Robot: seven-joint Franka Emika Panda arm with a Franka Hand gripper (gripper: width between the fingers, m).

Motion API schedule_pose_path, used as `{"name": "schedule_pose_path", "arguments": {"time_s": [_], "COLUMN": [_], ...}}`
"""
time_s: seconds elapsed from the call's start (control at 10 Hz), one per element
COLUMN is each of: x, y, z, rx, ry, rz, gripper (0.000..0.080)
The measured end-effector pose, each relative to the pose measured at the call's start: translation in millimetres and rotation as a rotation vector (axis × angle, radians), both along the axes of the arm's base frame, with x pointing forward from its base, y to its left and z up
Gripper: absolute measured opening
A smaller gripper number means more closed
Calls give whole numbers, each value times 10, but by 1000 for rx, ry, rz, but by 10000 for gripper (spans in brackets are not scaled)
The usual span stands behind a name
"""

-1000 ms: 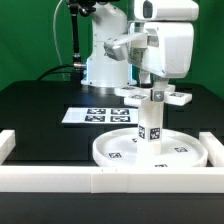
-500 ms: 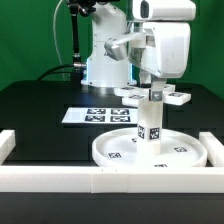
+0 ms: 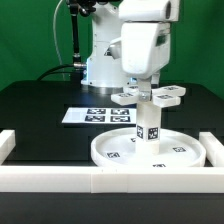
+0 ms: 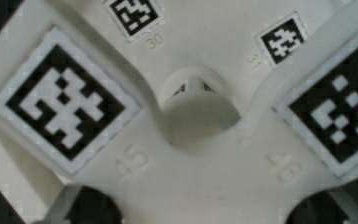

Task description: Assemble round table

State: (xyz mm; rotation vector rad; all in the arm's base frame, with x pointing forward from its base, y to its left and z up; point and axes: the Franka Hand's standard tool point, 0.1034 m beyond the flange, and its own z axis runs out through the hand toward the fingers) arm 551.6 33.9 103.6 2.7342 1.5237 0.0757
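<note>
Round table parts stacked in one column, with the disc lowest and the base piece uppermost.

One large white round disc, rimmed and tagged, is laid flat just beyond the white rail. One flat cross-shaped base piece is seen level atop one short post, stood upright at the disc's middle. Two black-and-white tags are counted on the base piece in the wrist view. The gripper is placed directly over that piece, with its fingers flanking it. It is clamped.

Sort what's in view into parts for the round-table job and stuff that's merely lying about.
For the job: round disc, post standing on it, base piece at the post's top.

Just there: marker board, white border rail, black table.
</note>
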Motion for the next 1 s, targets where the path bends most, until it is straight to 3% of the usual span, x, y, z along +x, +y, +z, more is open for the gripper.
{"name": "schedule_pose_path", "arguments": {"time_s": [0.3,1.0], "x": [2,3], "y": [47,45], "z": [-3,-2], "rx": [24,61], "ry": [-4,8], "rz": [-376,-823], "gripper": [442,442]}}
